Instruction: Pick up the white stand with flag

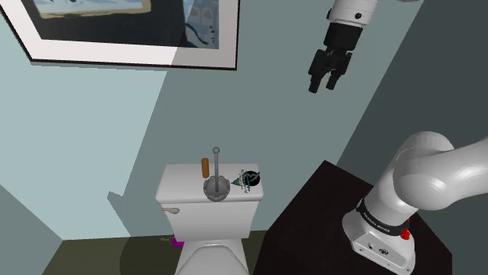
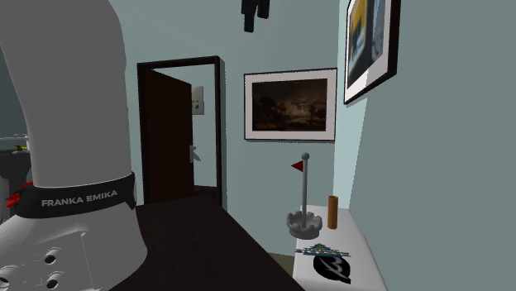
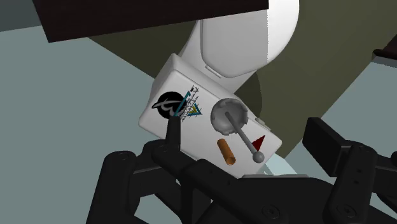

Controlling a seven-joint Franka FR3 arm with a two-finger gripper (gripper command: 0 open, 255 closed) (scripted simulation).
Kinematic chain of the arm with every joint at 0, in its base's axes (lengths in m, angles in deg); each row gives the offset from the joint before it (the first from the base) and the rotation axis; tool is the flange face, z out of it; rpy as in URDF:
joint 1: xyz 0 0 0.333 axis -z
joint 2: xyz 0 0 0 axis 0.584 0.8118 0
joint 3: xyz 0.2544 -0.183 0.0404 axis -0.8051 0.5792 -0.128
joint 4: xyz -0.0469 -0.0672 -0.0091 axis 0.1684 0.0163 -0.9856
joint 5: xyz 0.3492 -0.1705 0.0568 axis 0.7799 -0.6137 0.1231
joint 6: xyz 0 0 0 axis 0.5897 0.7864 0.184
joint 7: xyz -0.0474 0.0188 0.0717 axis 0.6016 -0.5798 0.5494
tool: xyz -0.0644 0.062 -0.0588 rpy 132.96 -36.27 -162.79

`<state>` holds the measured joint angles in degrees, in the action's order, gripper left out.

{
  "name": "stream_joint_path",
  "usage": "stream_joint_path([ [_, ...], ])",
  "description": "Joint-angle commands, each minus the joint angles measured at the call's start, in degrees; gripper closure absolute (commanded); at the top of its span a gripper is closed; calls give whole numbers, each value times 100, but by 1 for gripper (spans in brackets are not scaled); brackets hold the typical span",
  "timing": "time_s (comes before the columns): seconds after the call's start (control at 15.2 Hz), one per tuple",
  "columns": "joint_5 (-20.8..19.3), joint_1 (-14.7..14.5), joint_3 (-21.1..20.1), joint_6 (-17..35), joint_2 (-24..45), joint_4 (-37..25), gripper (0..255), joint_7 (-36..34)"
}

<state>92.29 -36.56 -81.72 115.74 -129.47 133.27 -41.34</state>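
Note:
The stand with flag (image 1: 217, 188) has a grey round base, a thin grey pole with a ball on top and a small red pennant. It stands upright on the white toilet tank lid (image 1: 182, 184), near the middle. From the second exterior view the stand (image 2: 303, 220) shows its red flag pointing left. In the wrist view the stand (image 3: 228, 116) lies far below the fingers. My black gripper (image 1: 326, 78) hangs open high above and to the shoulder view's right of the tank, holding nothing. The gripper (image 2: 255, 15) (image 3: 244, 127) is well apart from the stand.
A brown cylinder (image 1: 205, 167) stands beside the flag stand, with a triangular piece (image 1: 237, 182) and a black disc (image 1: 250, 180) on its other side. The dark robot stand (image 1: 313, 223) is next to the toilet. Framed pictures hang on the walls; a dark door (image 2: 178, 132) stands ajar.

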Motion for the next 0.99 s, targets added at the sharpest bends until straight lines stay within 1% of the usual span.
stream_joint_path([
  [0.0,0,0,0,0,0,0,0,0],
  [0.46,172,-53,-234,1432,729,706,0,-145],
  [0.92,342,-126,-451,2898,1890,1013,0,-266],
])
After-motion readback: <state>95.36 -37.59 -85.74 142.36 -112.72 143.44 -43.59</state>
